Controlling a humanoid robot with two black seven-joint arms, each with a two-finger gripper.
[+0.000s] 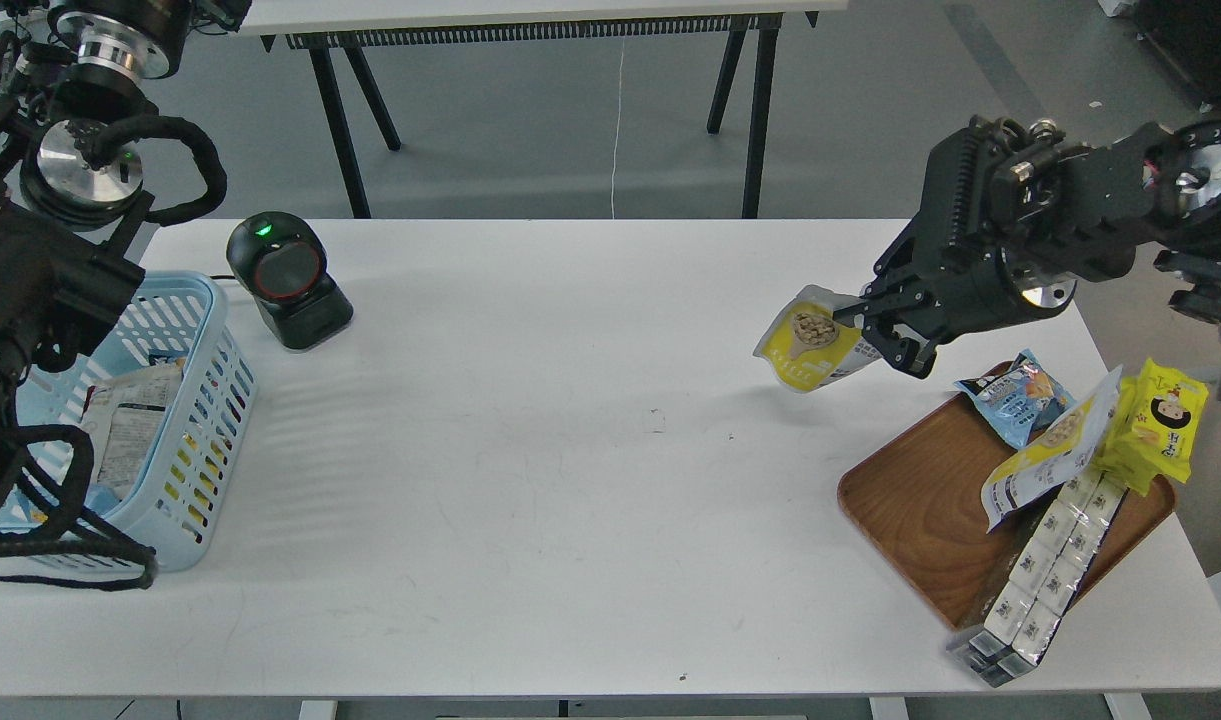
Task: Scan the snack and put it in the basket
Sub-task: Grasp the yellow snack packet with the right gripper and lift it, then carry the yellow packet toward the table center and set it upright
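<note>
Our right pincer (882,335) grips the snack (813,340) by its right edge, holding it tilted above the surface (530,420), left of the tray (920,510). Our left pincer is out of view. The basket (195,400) sits far left beside the scanner (285,280).

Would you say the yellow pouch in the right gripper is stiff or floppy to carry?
Probably light and floppy: the snack hangs tilted from one edge pinched in the right gripper, clear of the table. Its film looks glossy, so it may slip.
</note>
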